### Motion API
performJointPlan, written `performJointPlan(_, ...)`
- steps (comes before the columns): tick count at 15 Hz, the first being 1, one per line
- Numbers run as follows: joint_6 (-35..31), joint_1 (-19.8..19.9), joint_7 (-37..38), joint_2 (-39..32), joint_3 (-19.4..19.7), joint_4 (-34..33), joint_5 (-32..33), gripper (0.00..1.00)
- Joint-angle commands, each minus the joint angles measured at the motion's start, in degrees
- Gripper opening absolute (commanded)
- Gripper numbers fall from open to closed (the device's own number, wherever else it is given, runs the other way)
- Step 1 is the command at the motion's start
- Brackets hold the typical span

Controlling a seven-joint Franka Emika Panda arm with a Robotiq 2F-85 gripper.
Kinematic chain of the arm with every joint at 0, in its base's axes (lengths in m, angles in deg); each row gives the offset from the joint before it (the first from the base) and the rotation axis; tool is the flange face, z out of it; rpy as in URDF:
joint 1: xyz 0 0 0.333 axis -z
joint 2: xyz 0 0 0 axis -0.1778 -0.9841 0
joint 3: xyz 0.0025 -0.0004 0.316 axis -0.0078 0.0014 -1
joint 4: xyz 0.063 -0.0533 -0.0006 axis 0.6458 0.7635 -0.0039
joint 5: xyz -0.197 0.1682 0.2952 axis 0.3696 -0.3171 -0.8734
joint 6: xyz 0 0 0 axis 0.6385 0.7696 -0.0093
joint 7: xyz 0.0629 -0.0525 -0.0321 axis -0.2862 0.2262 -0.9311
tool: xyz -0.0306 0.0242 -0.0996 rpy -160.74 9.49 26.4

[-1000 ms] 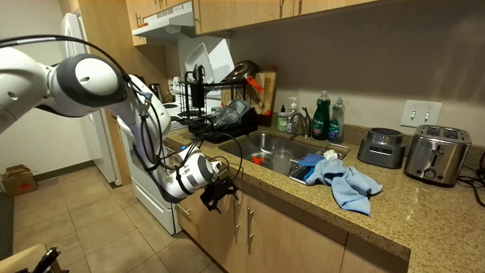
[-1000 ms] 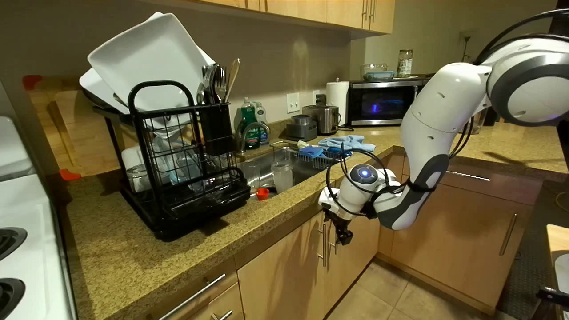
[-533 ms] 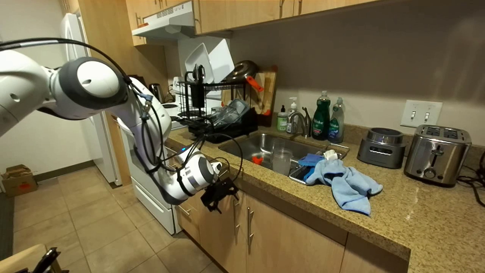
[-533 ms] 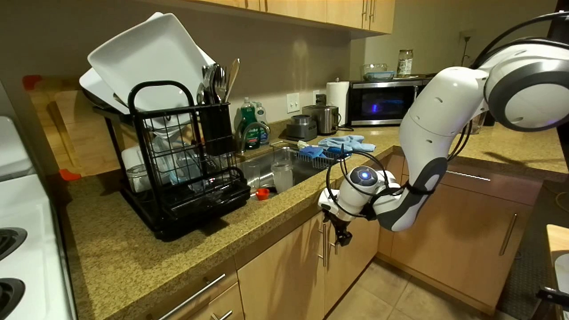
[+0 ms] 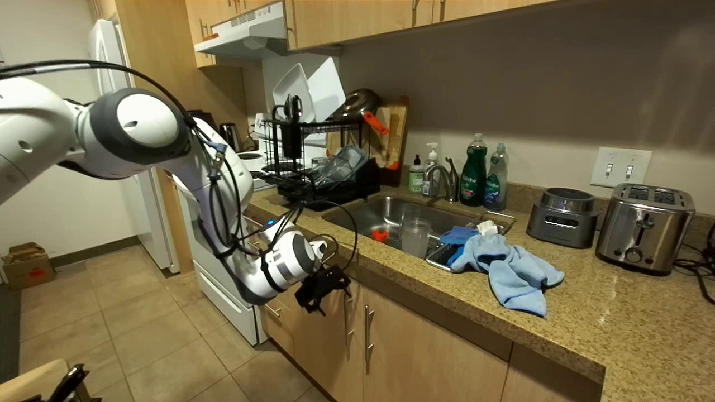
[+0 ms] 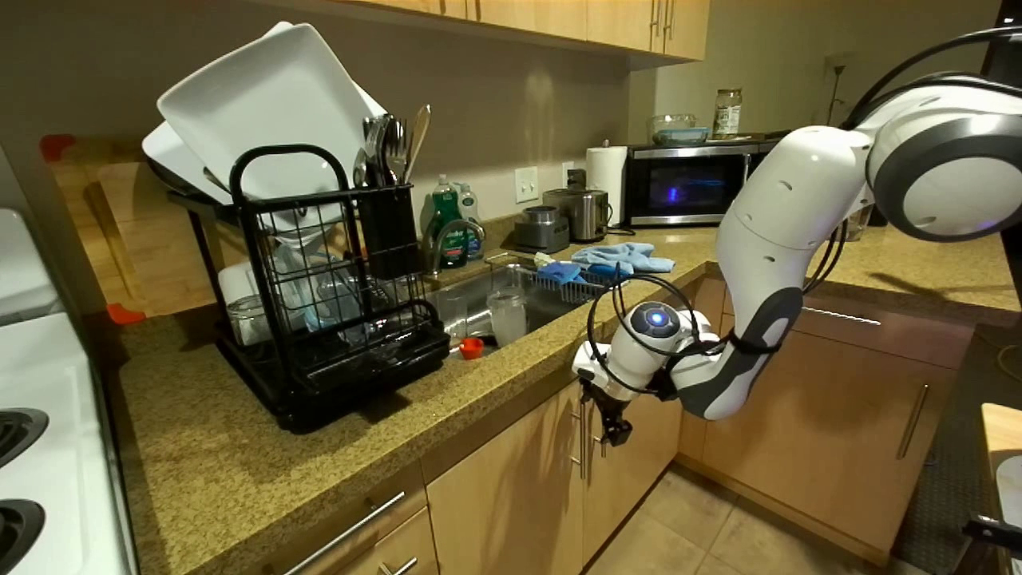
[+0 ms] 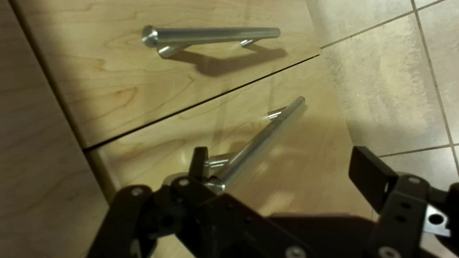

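My gripper (image 7: 285,168) is open and empty, its two black fingers wide apart in the wrist view. A round metal bar handle (image 7: 263,139) on a light wood cabinet door (image 7: 308,172) lies between the fingers, close to the left one. I cannot tell whether they touch. A second bar handle (image 7: 218,34) sits on the adjoining door (image 7: 118,89), across a dark seam. In both exterior views the gripper (image 5: 335,301) (image 6: 616,431) hangs below the counter edge, in front of the cabinet doors. The handles (image 5: 368,340) (image 6: 582,439) show beside it.
The granite counter (image 5: 424,279) overhangs the doors. Above are a sink (image 5: 380,209) with cups, a black dish rack (image 6: 319,383) with plates, a blue cloth (image 5: 514,273) and a toaster (image 5: 645,229). Tiled floor (image 7: 387,93) lies below. Loose cables (image 6: 595,319) loop round the wrist.
The upper arm and elbow have sunk a little in both exterior views. The gripper has barely moved and no cabinet door has visibly moved.
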State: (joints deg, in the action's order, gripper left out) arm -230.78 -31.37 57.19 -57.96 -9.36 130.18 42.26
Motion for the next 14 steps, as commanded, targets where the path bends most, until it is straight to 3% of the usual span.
performJointPlan(1, -2.45, 0.10, 1.29, -0.71, 0.17, -0.29, -0.53, 1.00)
performJointPlan(8, -2.54, 1.20, 1.49, -1.09, -1.29, -0.84, -0.72, 1.00)
performJointPlan(14, -1.33, 5.83, 0.12, -2.15, -6.24, -2.63, -1.40, 1.00)
